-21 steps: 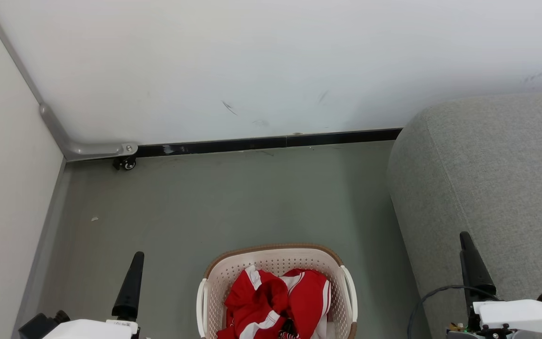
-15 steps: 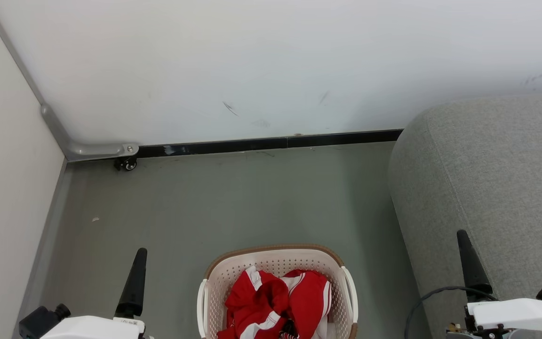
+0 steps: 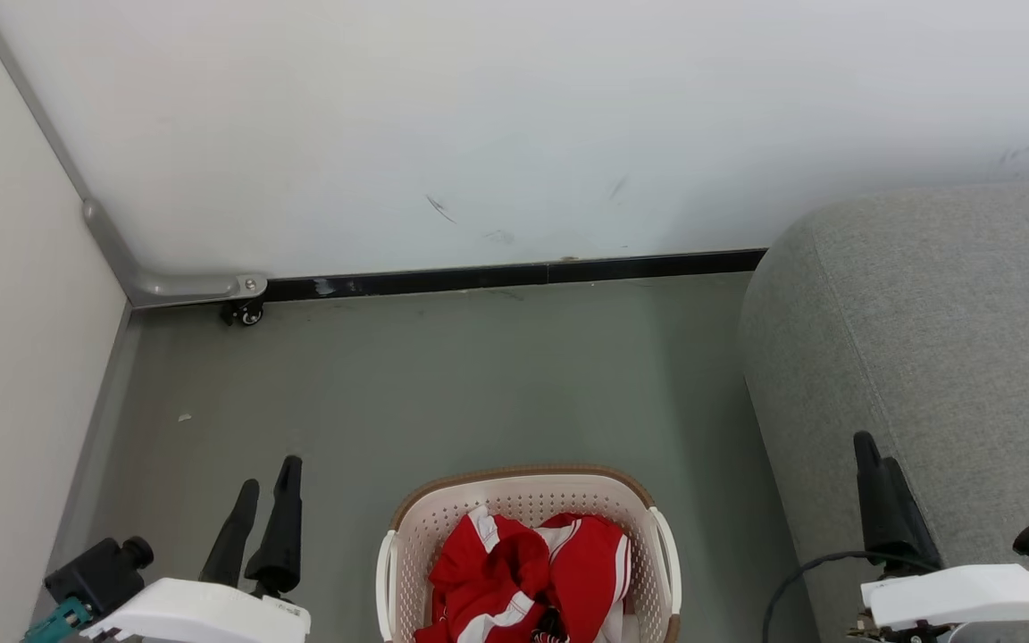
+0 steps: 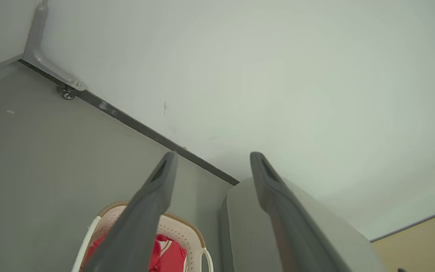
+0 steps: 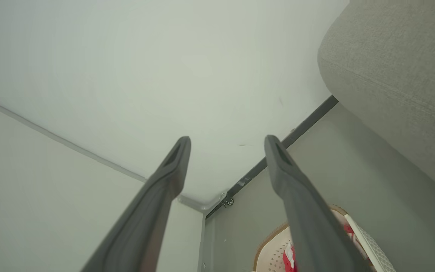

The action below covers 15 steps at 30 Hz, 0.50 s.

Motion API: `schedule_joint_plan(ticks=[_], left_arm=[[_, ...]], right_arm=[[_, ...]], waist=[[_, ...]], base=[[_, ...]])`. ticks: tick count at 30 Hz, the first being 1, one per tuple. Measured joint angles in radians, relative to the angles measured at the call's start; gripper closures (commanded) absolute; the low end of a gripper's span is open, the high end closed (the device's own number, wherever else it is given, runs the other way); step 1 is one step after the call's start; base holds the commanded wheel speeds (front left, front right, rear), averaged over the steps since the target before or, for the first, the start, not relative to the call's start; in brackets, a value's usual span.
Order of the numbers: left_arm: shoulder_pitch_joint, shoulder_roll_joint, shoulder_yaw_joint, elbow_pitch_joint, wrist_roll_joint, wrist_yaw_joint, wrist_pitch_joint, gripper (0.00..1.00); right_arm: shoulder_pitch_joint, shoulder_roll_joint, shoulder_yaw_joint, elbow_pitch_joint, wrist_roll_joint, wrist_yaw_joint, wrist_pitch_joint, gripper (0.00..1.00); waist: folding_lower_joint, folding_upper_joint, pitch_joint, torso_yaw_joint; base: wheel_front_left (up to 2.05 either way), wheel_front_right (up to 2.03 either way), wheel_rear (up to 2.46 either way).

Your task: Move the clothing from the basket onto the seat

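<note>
A scuffed white wall (image 3: pixel 514 116) backs a grey-green floor (image 3: pixel 443 375), where the grey seat (image 3: pixel 943 339) takes up the right side, its rounded corner near the black baseboard (image 3: pixel 514 272). The cream basket (image 3: pixel 523 487) stands on the floor just left of the seat, apart from it, at the bottom edge of the head view. The red clothing (image 3: pixel 514 572) with white stripes lies bunched inside it. The left gripper (image 3: pixel 270 474) hovers over floor left of the basket, fingers spread apart and holding nothing. The right gripper (image 5: pixel 227 140) hangs close by the seat, fingers likewise apart and empty. A small caster (image 3: pixel 245 313) sits under a metal bracket (image 3: pixel 175 286) in the far left corner.
</note>
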Motion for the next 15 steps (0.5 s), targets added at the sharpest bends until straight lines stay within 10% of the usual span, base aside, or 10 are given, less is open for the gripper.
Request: schedule_joint_plan(ticks=[15], left_arm=[[0.000,0.032,-0.112,-0.012,0.345,0.058,-0.053,0.00]], right_arm=[[0.000,-0.005,0.018,0.008,-0.312,0.000,-0.049,0.00]], waist=[[-0.0097,0.0000,0.007,0.005]], base=[[0.00,0.00,0.00]])
